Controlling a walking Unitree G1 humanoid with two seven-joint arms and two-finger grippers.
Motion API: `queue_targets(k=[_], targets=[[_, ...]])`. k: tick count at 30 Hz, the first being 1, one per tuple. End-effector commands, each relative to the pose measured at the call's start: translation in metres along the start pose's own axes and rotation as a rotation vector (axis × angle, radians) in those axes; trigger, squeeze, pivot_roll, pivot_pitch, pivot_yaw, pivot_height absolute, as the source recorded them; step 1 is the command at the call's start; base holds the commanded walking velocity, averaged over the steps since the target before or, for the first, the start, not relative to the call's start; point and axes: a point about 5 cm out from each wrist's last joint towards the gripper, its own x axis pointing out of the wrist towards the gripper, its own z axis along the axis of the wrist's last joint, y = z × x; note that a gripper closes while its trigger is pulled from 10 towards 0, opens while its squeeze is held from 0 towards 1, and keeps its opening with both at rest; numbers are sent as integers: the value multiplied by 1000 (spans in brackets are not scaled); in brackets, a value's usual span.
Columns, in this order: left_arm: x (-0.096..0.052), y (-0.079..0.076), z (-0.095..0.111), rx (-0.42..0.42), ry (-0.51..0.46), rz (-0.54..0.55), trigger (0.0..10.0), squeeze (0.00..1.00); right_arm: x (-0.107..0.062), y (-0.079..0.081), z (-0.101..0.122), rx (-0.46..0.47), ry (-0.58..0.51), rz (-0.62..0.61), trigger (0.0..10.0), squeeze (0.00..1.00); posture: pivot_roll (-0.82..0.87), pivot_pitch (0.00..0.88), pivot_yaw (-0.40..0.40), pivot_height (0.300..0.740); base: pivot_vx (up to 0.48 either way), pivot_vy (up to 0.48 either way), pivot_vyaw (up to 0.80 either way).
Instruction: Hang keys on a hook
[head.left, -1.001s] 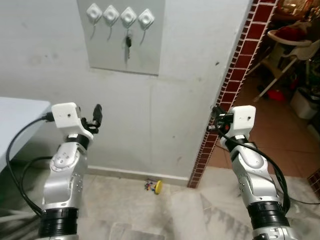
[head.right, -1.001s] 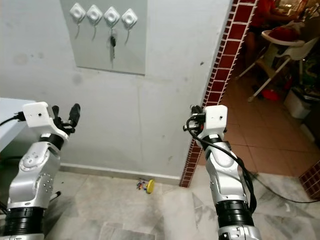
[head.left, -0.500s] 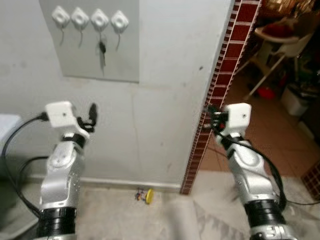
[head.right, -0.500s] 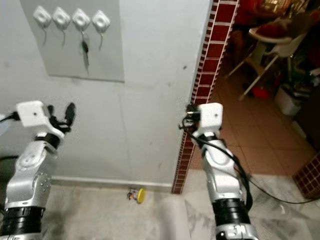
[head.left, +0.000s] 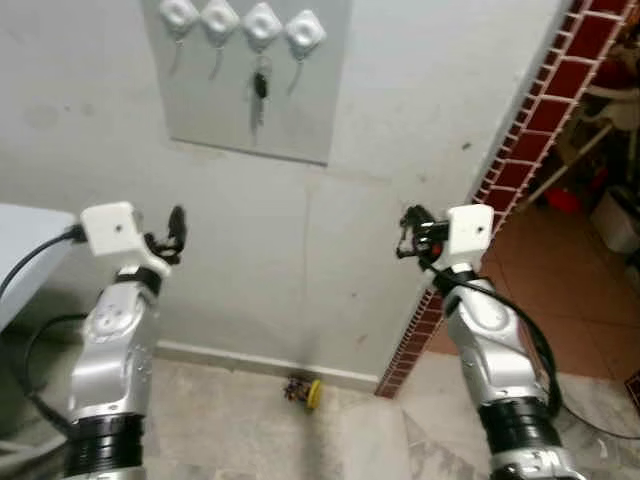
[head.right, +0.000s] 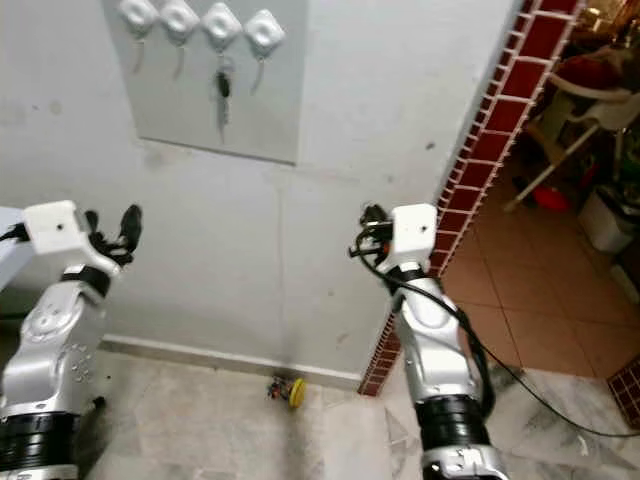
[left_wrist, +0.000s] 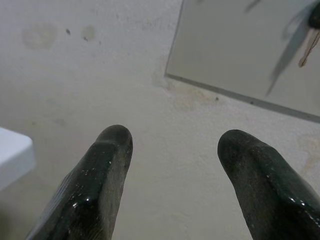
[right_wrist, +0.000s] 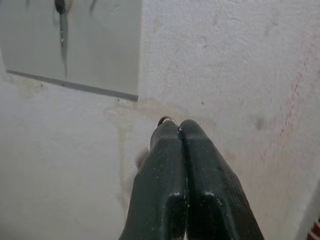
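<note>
A grey panel (head.left: 240, 120) on the wall carries a row of white hooks (head.left: 262, 20). One set of dark keys (head.left: 259, 88) hangs from the third hook. My right gripper (head.left: 406, 236) is raised in front of the wall, below and to the right of the panel. Its fingers (right_wrist: 200, 165) are pressed shut, and a small metal ring (right_wrist: 166, 120) peeks out at their tips. My left gripper (head.left: 172, 232) is held up below the panel's left side, open with nothing between its fingers (left_wrist: 107, 165).
A red brick pillar (head.left: 525, 140) edges the wall on the right, with tiled floor and a white chair (head.right: 590, 95) beyond. A white table (head.left: 22, 240) stands at the left. A small yellow object (head.left: 313, 394) lies on the floor by the wall.
The picture has shifted only slightly, and the wall and panel look a little closer. Both arms keep much the same raised pose, and the right gripper stays shut.
</note>
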Motion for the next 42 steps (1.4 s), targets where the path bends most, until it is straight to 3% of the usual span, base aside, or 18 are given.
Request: queue_targets(k=[1,11,37,42], targets=[[1,-6,-1,-7,8,-17,10000,0,-2,-8,3,-9,-10,-22,10000,0,-115,0,-47,724,0,458,0],[2,-7,2,24,-3,-31,10000,0,-2,-7,3,-8,-13,-22,10000,0,-116,0,-42,724,160,334,0],[1,-7,1,23,4,-21,10000,0,-2,-4,3,-12,-8,-7,10000,0,-114,0,-43,724,451,0,0],[2,-13,3,46,-7,-36,10000,0,-2,-4,2,-14,-5,-2,10000,0,-113,0,-44,724,105,0,0]])
